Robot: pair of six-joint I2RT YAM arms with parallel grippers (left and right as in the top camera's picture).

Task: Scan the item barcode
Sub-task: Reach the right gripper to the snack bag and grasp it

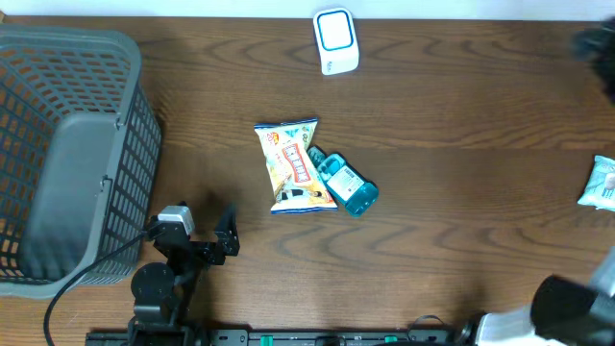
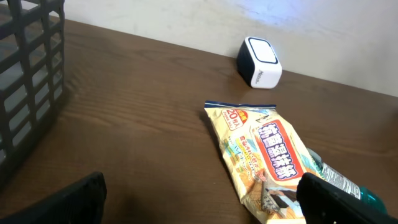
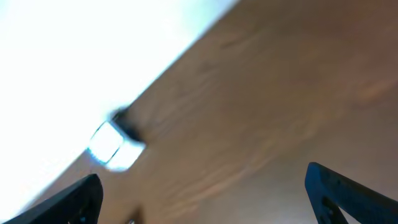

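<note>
Looking over the table [image 1: 461, 125], I found nothing in either hand. My left gripper [image 2: 205, 208] hung released at the near left, beside the grey basket [image 1: 58, 144], its fingers spread wide with only bare wood between them. My right gripper [image 3: 205, 202] was splayed and empty too. Its view was blurred, though the scanner [image 1: 335, 41] showed in it as a pale smear.

The snack bag [image 1: 293, 165] lay flat in the middle of the table, printed face up, with the blue bottle [image 1: 346, 185] touching its right side. A small packet [image 1: 601, 183] sat at the right edge, well apart from both. The scanner stood at the far edge, beyond the bag, with nothing in front of it.

No item was lifted or near the scanner, so I judged that picking one up, carrying it over and turning its barcode to the window were all left to do. I saw no barcode on the bag's upper face. Whether the packet on the right had been scanned, I could not tell.
</note>
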